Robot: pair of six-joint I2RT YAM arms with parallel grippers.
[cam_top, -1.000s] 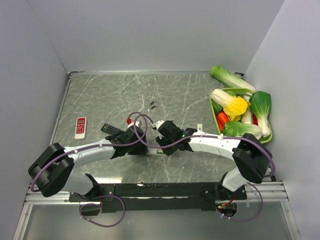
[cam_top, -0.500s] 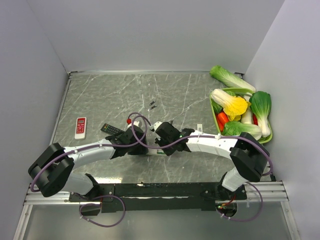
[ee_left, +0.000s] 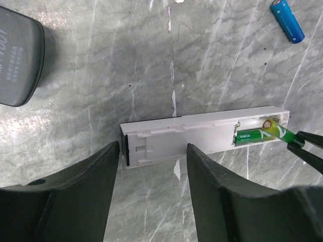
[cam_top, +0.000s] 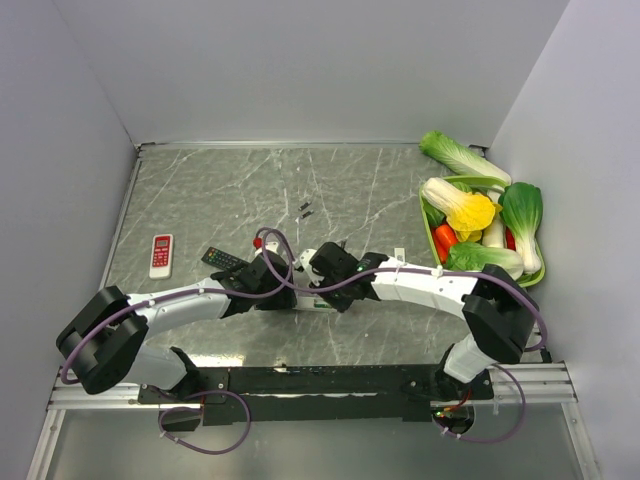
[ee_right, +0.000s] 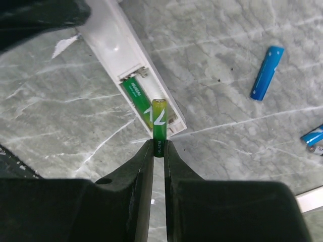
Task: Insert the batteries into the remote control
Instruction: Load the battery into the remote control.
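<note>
A white remote control [ee_left: 202,133] lies back up on the marble table with its battery bay open. One green battery [ee_right: 136,96] sits in the bay. My right gripper [ee_right: 158,142] is shut on the end of a second green battery [ee_right: 159,118], whose free end tilts down over the bay's empty slot beside the first. This held battery [ee_left: 280,132] also shows in the left wrist view at the remote's far end. My left gripper [ee_left: 153,146] stands open at the remote's other end, one finger beside its end face.
A blue battery [ee_right: 266,73] and another blue one [ee_right: 313,136] lie loose beyond the remote. A black remote [cam_top: 223,258] and a red-and-white remote [cam_top: 161,255] lie to the left. A green basket [cam_top: 425,215] of vegetables stands at the right wall.
My right gripper has shifted a little left toward the remote's bay with the green battery. The left arm has barely moved.
</note>
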